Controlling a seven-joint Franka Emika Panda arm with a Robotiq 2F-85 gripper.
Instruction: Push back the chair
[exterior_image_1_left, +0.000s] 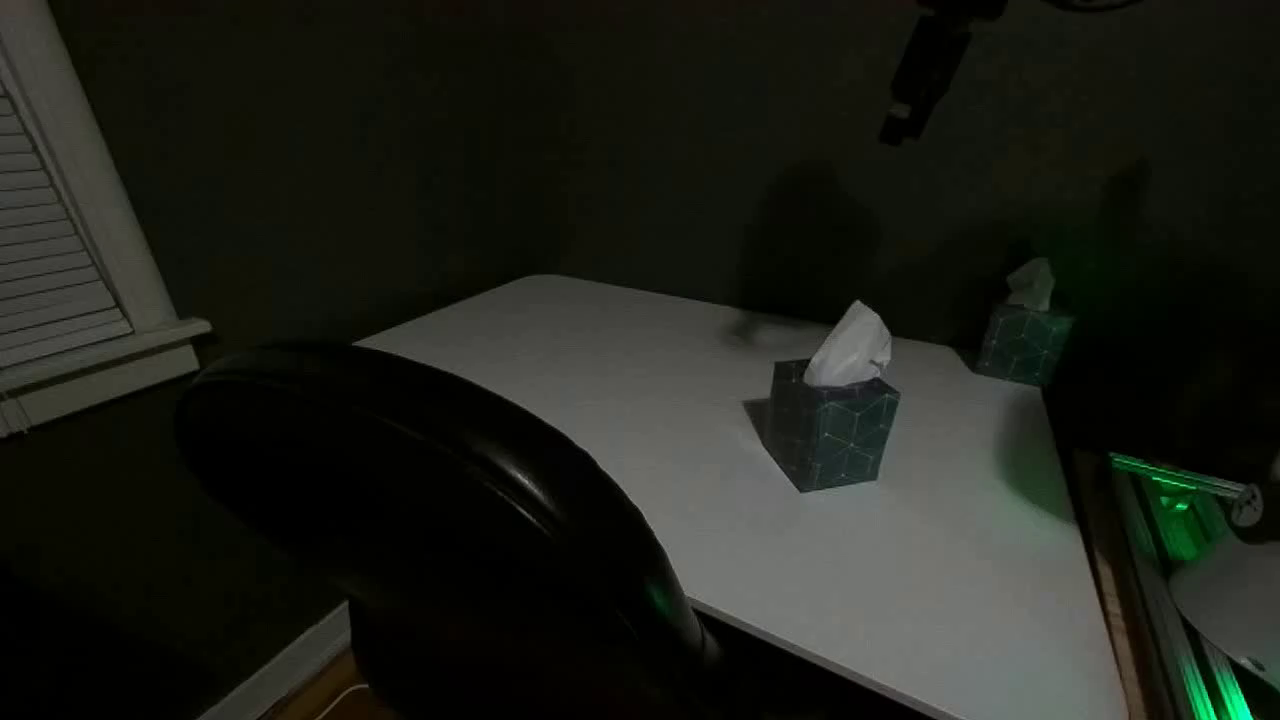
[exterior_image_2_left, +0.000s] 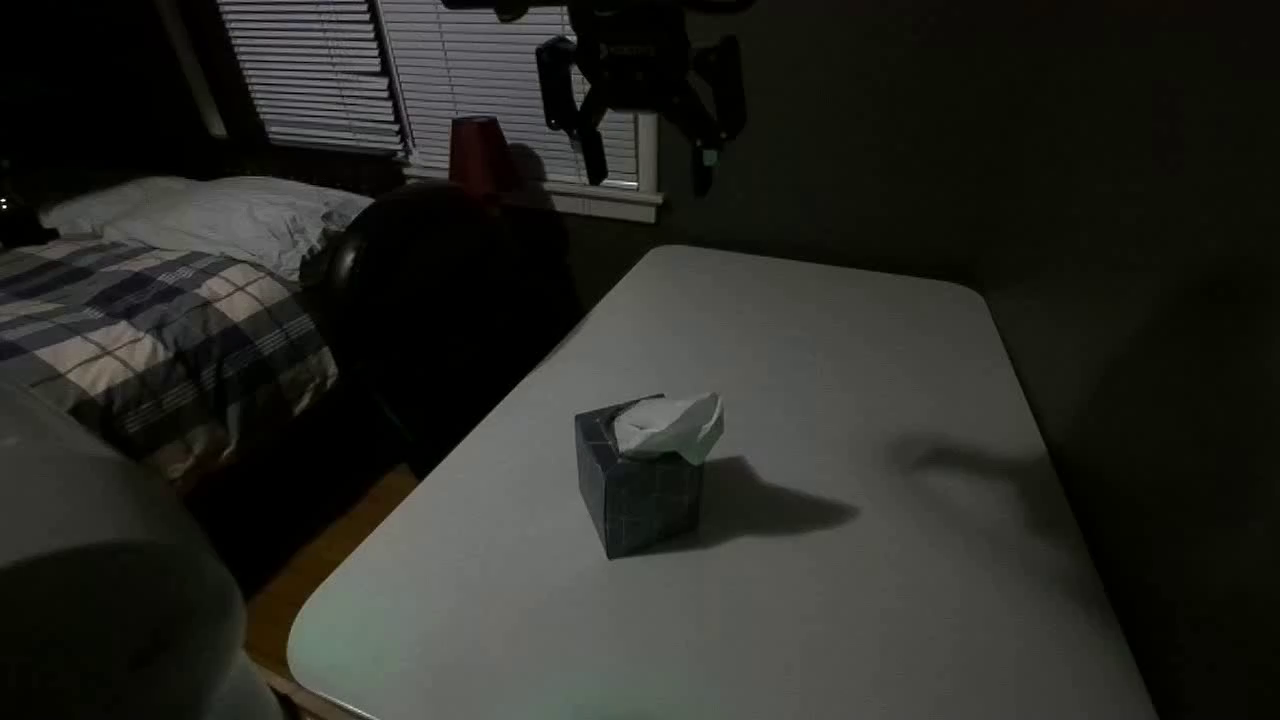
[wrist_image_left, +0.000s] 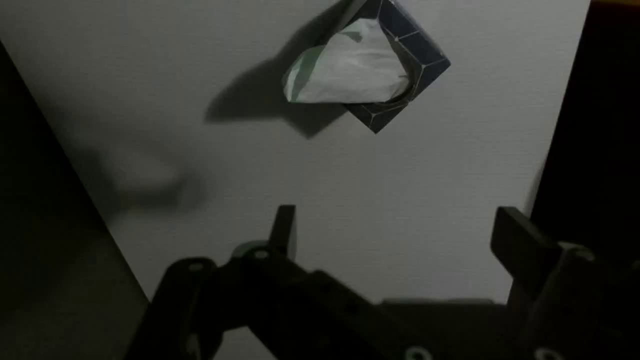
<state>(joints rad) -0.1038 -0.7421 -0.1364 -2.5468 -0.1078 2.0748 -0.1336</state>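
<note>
Chair (exterior_image_1_left: 470, 490) first, since we go from the left: big and black, it stands beside the long edge of the table (exterior_image_1_left: 640, 420), left of the box (exterior_image_1_left: 835, 430) in both exterior views. We see the bed (exterior_image_2_left: 170, 330) on its side away from the table, so it is probably parked as a desk seat; whether it touches the table we cannot tell in such dim light. Which way "back" runs the task does not say, though we would guess away from the table. Next to the right, the box stands upright on the table, in from the edges, a tissue (exterior_image_1_left: 855, 345) sticking out of its top; we take it to be there for whoever sits down, with no part in this job. Last comes the gripper (exterior_image_2_left: 650, 178), raised high above the table and well apart from chair and box. That height looks to us like clearance, so it can swing across without knocking the box. Its fingers (exterior_image_2_left: 594, 158) are spread wide, with nothing between them and touching nothing that we can see; in the wrist view only bare table shows through the gap. For a push they need hold nothing, but we judge that they could slip on the glossy chair.
</note>
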